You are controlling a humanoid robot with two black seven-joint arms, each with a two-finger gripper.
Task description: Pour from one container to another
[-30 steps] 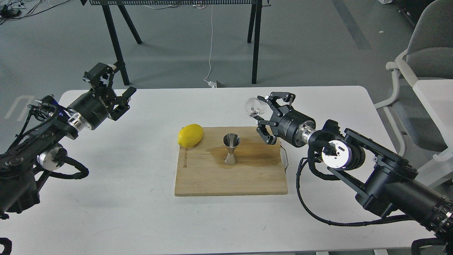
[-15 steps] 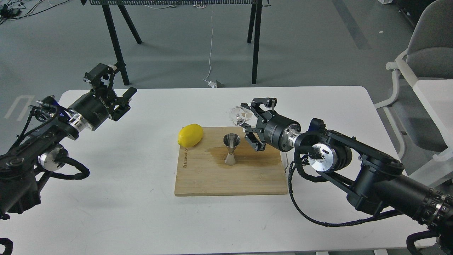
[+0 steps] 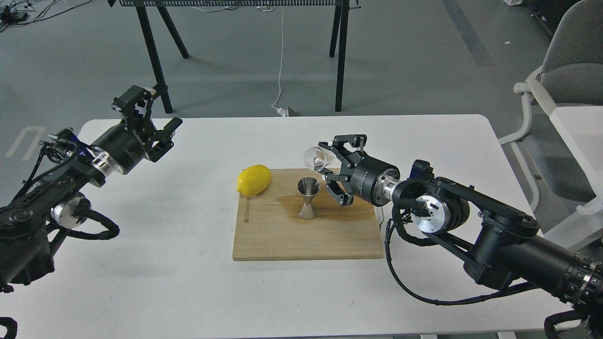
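The steel jigger (image 3: 308, 198) stands upright in the middle of a wooden cutting board (image 3: 306, 235). Just above and slightly right of its mouth, the clear glass cup (image 3: 315, 158) hangs tipped on its side, rim pointing left. My right gripper (image 3: 328, 162) is shut on the cup, reaching in from the right over the board's far right part. My left gripper (image 3: 153, 120) hovers open over the table's far left corner, well away from both containers, with nothing between its fingers.
A yellow lemon (image 3: 253, 180) lies at the board's far left corner. The board sits on a white table (image 3: 165, 263). A grey chair (image 3: 560, 94) stands to the right, and black table legs (image 3: 340, 56) stand beyond the far edge.
My right gripper has carried the glass cup left and down, from beyond the board's right corner to just above the jigger, tipping it further. The left arm has stayed still.
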